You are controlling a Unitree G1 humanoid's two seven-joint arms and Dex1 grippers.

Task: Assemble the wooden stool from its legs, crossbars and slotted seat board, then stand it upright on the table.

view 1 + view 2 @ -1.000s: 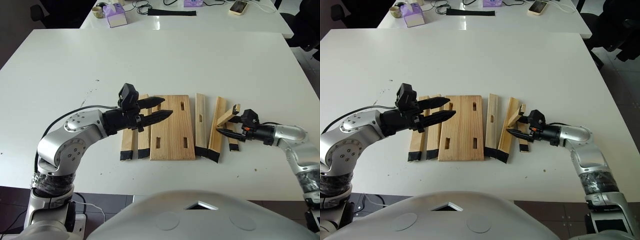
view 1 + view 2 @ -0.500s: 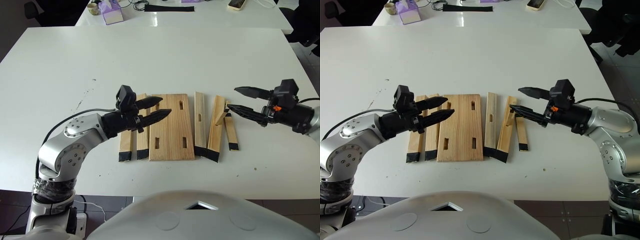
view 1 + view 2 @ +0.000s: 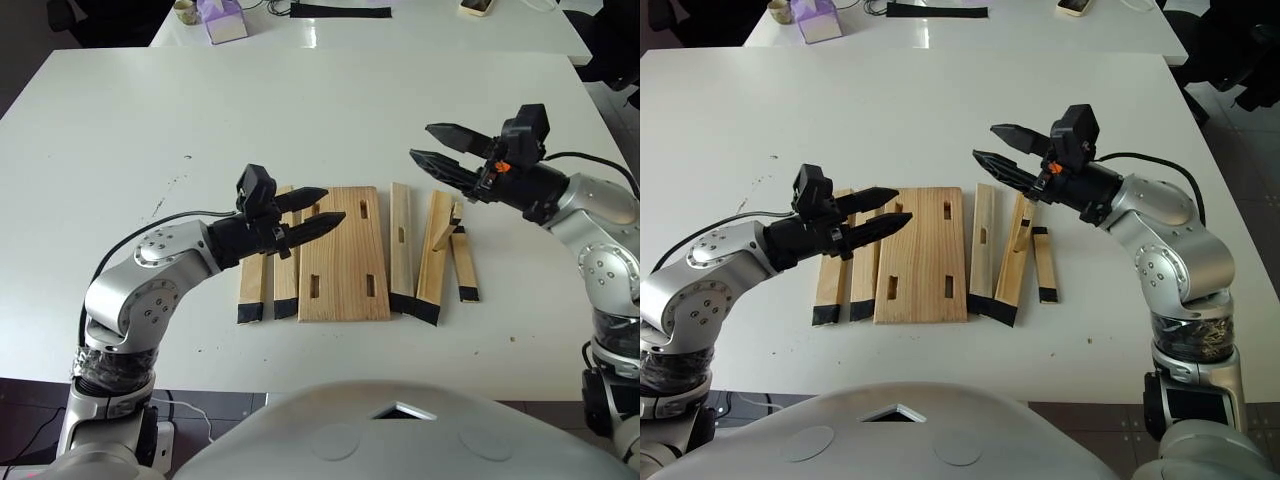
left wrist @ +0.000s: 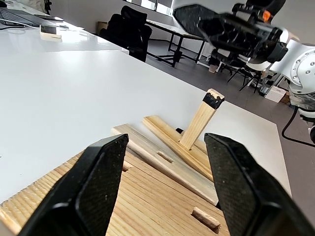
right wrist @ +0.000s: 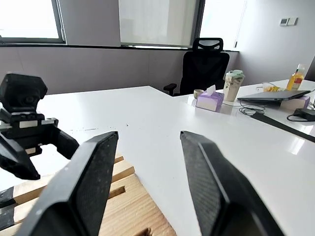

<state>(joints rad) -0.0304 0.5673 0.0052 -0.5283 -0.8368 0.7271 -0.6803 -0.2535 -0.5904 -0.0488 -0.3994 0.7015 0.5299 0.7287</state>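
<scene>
The stool lies in loose pieces on the white table [image 3: 300, 110], with only one crossbar stuck into a leg. The board [image 3: 345, 262] lies flat in the middle, its slots facing up. Against its left edge lie the first leg [image 3: 257, 285] and the second leg [image 3: 287, 280], side by side, black tips towards the robot. Just right of the board, with a narrow gap, lies the third leg [image 3: 401, 250]. Beyond it the fourth leg [image 3: 433, 262] lies slanted, so that its near end meets the third's. A short crossbar [image 3: 446, 226] stands tilted in the fourth leg's slot, its black-capped end in the air. A flat crossbar [image 3: 463, 268] lies just right of the fourth leg.

The left gripper [image 3: 333, 203] hovers low over the board's far left corner. Its fingers [image 4: 101, 182] are partly open with nothing between them. The right gripper [image 3: 420, 141] hangs well above the table, just past the far ends of the third and fourth legs, and points towards the left arm. It is released too, its fingers [image 5: 91, 191] parted and empty.

On the far table [image 3: 420, 25] stand a tissue box [image 3: 222, 17] and a cup [image 3: 184, 12], and a black strip [image 3: 340, 11] lies near them.
</scene>
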